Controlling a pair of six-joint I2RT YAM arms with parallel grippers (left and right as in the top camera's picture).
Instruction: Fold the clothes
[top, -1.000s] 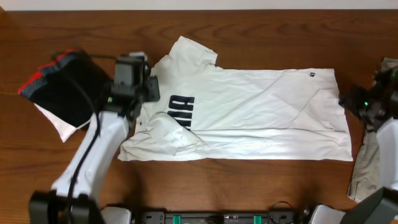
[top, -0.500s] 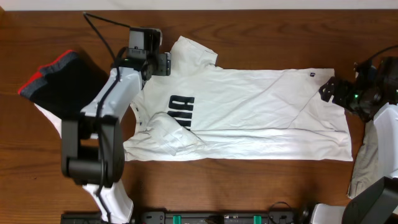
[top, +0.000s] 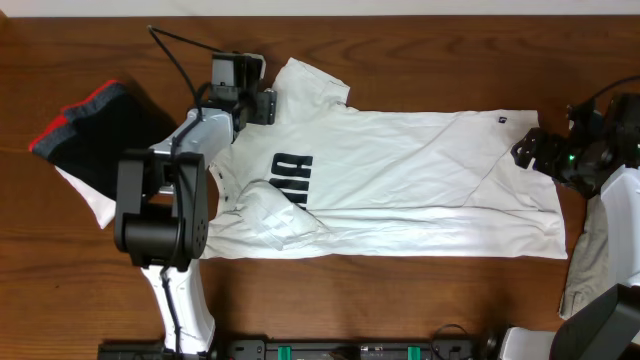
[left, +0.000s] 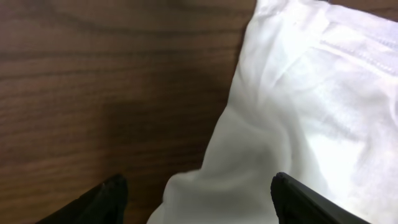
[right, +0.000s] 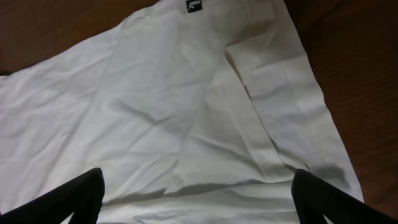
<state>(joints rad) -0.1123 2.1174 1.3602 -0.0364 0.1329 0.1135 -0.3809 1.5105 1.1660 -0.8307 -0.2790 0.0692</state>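
While the white short-sleeved cotton T-shirt with black chest lettering (top: 400, 180) lies flat across the middle of the brown wooden table (top: 420, 40), the left gripper (top: 262, 105) hangs at its far-left edge, fingers spread and empty. The right gripper (top: 527, 150), open wider, hangs at the right hem.

Table (top: 400, 300) lies open before the T-shirt (top: 420, 180) — a dark garment (top: 100, 140) blocks the left.

T-shirt (top: 400, 180) at table (top: 330, 300) centre, folded garment (top: 95, 140) left, another cloth (top: 588, 262) right.
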